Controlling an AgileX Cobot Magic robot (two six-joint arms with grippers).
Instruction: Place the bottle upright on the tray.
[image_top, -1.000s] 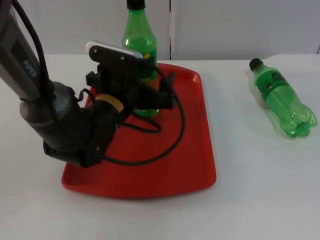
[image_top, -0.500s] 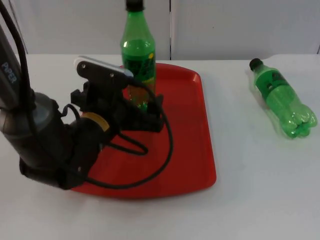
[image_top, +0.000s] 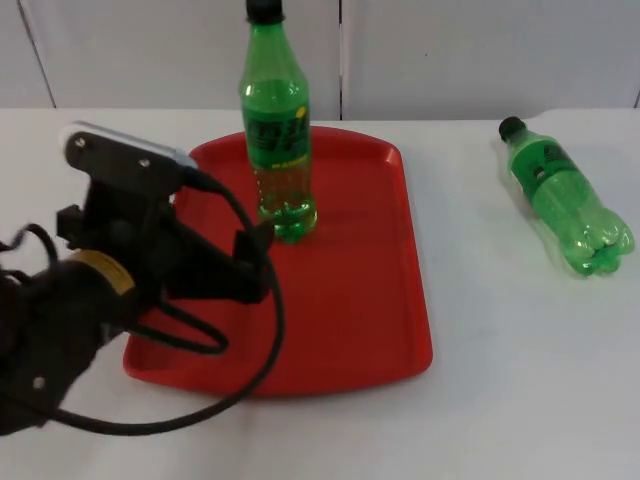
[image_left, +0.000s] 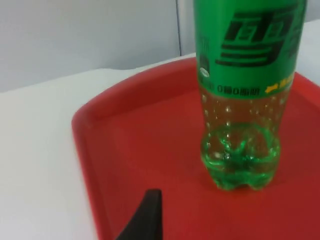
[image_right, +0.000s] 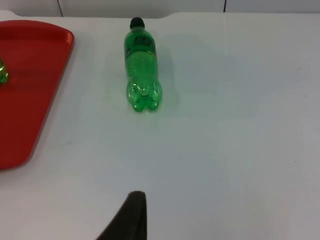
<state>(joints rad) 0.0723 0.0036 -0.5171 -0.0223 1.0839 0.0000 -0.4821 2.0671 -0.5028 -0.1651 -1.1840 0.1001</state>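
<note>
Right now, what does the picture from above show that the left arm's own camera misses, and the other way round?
Only the top view has the second bottle lying on the white table beside the tray, and the left claw over the tray's near left part. Only the left wrist view has the bubbles in the standing bottle close up. Both share that upright bottle on the red tray.

white table (image_top: 480, 400), red tray (image_top: 380, 330) on it, green bottle (image_top: 565, 200) lying rt
</note>
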